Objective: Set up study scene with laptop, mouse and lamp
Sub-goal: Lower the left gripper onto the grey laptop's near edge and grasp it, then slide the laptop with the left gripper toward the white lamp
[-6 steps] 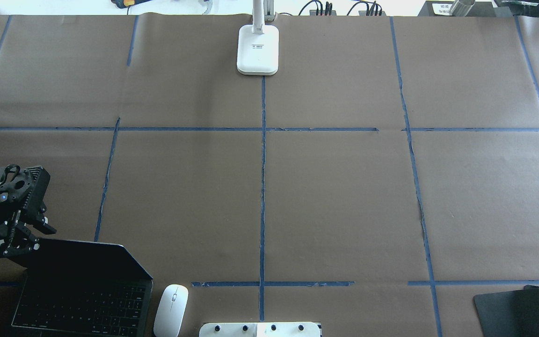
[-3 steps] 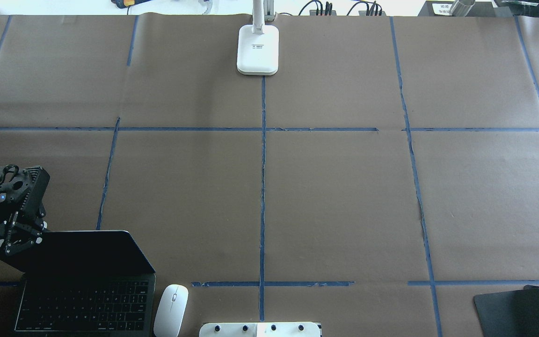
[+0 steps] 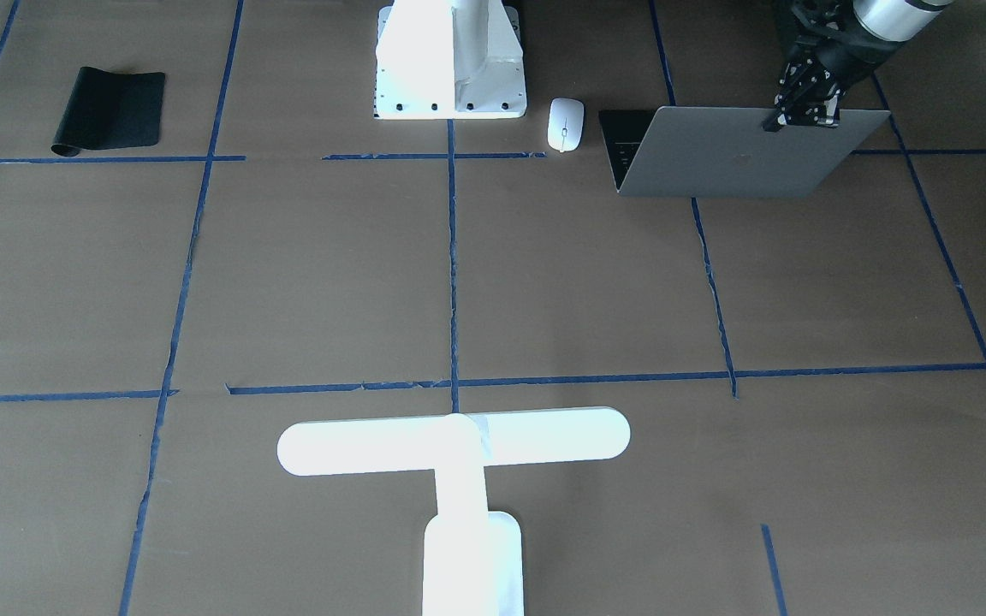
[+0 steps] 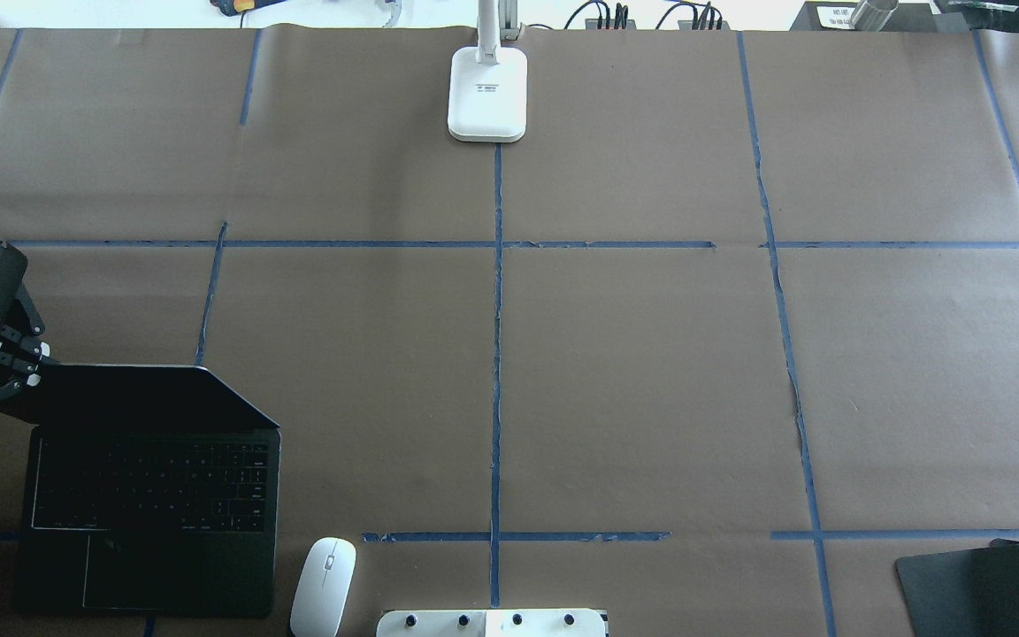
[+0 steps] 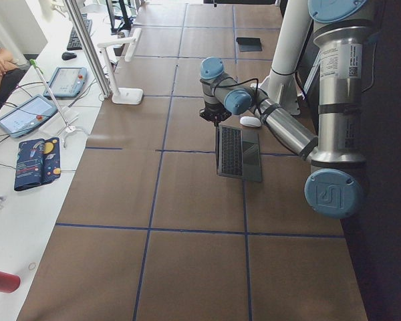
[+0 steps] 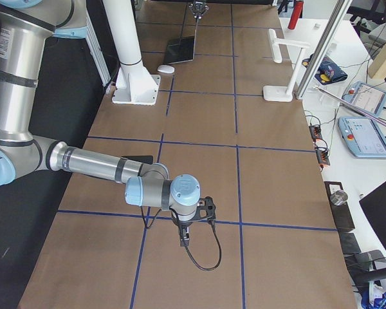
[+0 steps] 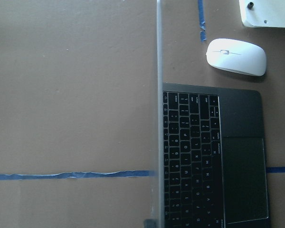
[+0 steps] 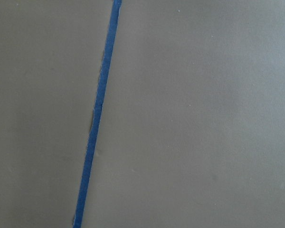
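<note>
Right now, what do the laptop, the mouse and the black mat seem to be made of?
The laptop: probably metal, matte grey; its lid has an even, dull sheen. The mouse: likely hard plastic, smooth glossy white, judging by its bright rounded shell. The black mat: perhaps rubber or fabric, matte and flexible; one end looks curled up.

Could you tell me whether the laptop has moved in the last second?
Yes. The laptop has slid forward, away from the robot: its keyboard, earlier level with the mouse, now lies beyond it, and the mouse has stayed put.
</note>
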`<act>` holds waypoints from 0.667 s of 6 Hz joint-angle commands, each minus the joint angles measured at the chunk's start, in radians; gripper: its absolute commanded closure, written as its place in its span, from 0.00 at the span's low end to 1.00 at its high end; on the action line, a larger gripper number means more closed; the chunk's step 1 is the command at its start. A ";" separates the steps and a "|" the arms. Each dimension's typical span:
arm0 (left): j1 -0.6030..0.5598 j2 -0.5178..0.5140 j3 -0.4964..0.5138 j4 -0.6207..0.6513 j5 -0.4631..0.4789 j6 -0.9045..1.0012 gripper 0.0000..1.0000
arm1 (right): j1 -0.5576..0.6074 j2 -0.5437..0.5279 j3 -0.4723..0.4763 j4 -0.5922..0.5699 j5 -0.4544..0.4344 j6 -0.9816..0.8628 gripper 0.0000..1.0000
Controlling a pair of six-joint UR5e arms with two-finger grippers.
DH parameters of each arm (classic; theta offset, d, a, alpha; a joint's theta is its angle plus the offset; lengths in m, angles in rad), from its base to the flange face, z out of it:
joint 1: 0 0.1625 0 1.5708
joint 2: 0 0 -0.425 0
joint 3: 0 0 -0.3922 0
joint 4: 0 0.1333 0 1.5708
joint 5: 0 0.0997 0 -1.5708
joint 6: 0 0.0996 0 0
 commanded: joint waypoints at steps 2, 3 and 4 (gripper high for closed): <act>-0.030 -0.207 0.159 0.010 0.020 0.003 0.99 | 0.000 0.000 0.000 0.001 0.000 0.000 0.00; -0.049 -0.284 0.199 0.022 0.020 -0.008 0.99 | 0.000 0.000 0.000 0.000 0.000 0.000 0.00; -0.060 -0.391 0.233 0.115 0.022 -0.009 0.99 | 0.000 0.000 0.000 0.001 0.000 0.000 0.00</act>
